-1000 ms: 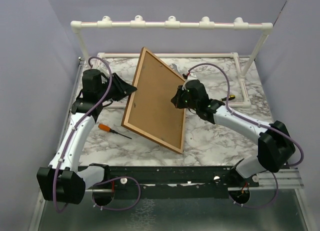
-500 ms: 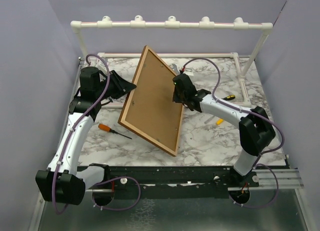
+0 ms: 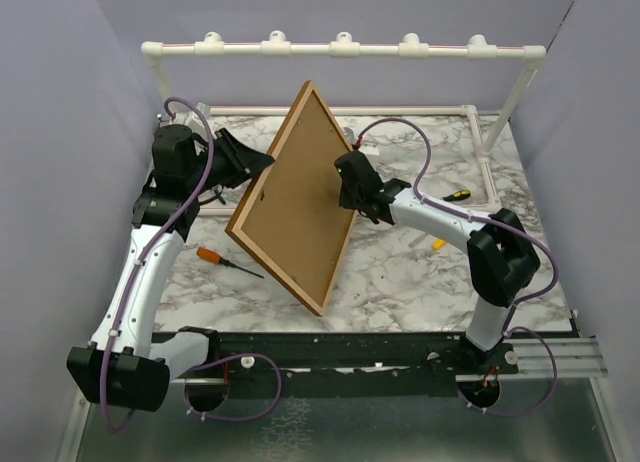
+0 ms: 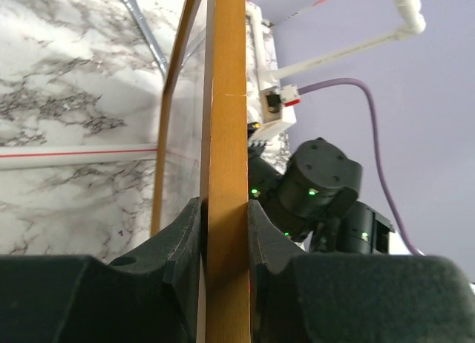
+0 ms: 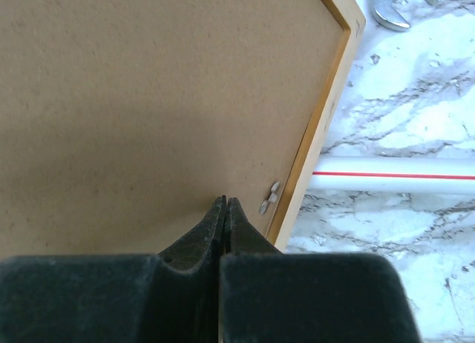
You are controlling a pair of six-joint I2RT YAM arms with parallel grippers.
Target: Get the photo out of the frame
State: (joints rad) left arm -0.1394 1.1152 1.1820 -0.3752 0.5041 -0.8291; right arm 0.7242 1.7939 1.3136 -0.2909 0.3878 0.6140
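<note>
The frame (image 3: 295,197) stands tilted on one lower corner, its plain brown back toward the top camera. My left gripper (image 3: 262,167) is shut on its left wooden edge. In the left wrist view that orange-brown edge (image 4: 226,120) runs straight up between the two black fingers, and the left gripper (image 4: 225,217) presses it from both sides. My right gripper (image 3: 346,189) is shut and holds nothing. Its tips (image 5: 225,202) rest against the backing board (image 5: 148,98), beside a small metal tab (image 5: 269,198) at the wooden border (image 5: 319,128). The photo is hidden behind the board.
A white pipe rack (image 3: 340,50) spans the back, with its base pipes on the marble table (image 3: 420,282). An orange-handled screwdriver (image 3: 215,255) lies left of the frame. A wrench (image 5: 393,5) lies behind the frame, and a yellow-handled tool (image 3: 458,194) lies to the right.
The frame has swung up steeper and shifted left, its top corner now higher. My right gripper followed leftward against the back. My left gripper kept its hold and rose slightly.
</note>
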